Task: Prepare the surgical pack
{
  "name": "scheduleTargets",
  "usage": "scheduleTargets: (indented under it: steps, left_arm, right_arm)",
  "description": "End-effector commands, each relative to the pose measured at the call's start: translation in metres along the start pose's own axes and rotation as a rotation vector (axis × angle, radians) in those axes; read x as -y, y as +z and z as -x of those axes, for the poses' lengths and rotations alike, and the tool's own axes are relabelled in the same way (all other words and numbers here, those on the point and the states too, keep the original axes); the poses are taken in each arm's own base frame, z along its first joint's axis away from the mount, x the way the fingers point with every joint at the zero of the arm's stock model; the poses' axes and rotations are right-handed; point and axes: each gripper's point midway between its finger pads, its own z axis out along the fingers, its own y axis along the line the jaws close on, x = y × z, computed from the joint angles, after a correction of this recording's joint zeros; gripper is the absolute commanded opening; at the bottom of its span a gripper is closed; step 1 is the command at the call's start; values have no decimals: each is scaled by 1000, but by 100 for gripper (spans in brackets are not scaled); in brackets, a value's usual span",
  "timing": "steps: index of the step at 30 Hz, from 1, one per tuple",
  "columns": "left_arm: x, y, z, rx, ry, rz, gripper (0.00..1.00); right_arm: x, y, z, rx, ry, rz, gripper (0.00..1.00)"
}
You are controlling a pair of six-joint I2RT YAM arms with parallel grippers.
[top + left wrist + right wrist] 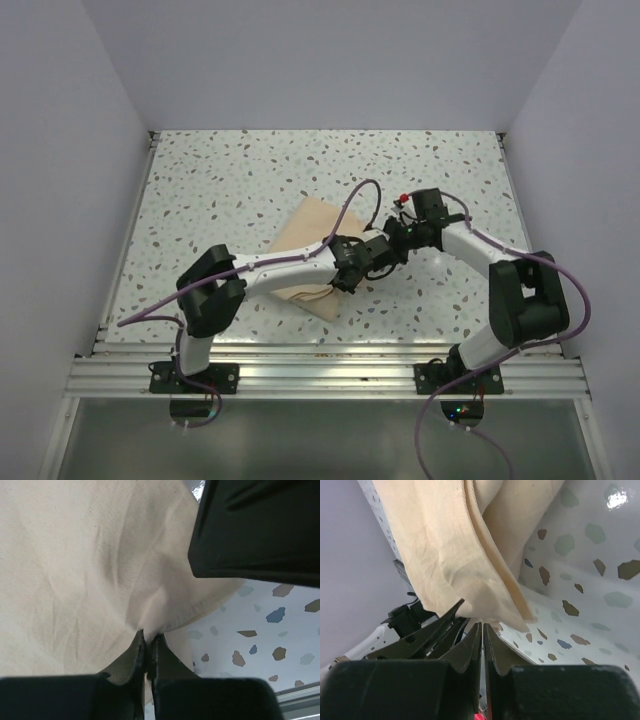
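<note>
Nearest the arm bases, the left fingers [149, 641] are pressed tight together on a small pleat of the wrap sheet [75, 570], right at its hemmed edge. The cloth puckers into the tips, so we read this as a firm pinch. Just beyond, the right fingers [480, 632] are drawn in to a hairline slit, with a hanging fold of the same sheet meeting their tips. We judge that they do not yet have hold of the cloth, though the fold partly hides the contact. From above, both sets of fingers meet close together at the sheet's right-hand corner, near the middle of the surface [250, 170].

The sheet lies as a tan, roughly square shape set cornerwise, partly under the left arm, with its right side raised off the speckled top. It looks folded over rather than spread flat, but we cannot tell how many layers there are. We see no metal tray and no gauze squares in any view. Whether they sit inside the folds we cannot say.

So we judge the pack to be mid-wrap, with only the left arm gripping the cloth at one corner, ready for a fold. What is left, as far as we can tell, is to carry this corner across, lay it down, close the remaining sides and let go. Beyond the sheet, the speckled surface runs on to the back wall.
</note>
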Motion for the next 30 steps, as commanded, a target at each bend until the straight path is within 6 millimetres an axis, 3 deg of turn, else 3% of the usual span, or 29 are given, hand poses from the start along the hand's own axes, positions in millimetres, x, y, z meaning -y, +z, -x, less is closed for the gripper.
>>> scheduleTargets:
  steps: [1, 5, 14, 21, 30]
  left_arm:
    - [2, -28, 27, 84, -41, -72, 0]
    - [0, -32, 31, 94, -48, -77, 0]
    - [-6, -42, 46, 132, -76, -93, 0]
    - [-10, -44, 51, 150, -97, -116, 0]
    - [-16, -50, 59, 183, -130, -160, 0]
  right_arm:
    - [-25, 9, 11, 26, 17, 92, 7]
    - [-20, 26, 9, -3, 34, 72, 2]
    - [-15, 44, 4, -4, 59, 57, 0]
    - [-8, 42, -1, 15, 84, 43, 0]
    - [-21, 47, 8, 27, 86, 100, 0]
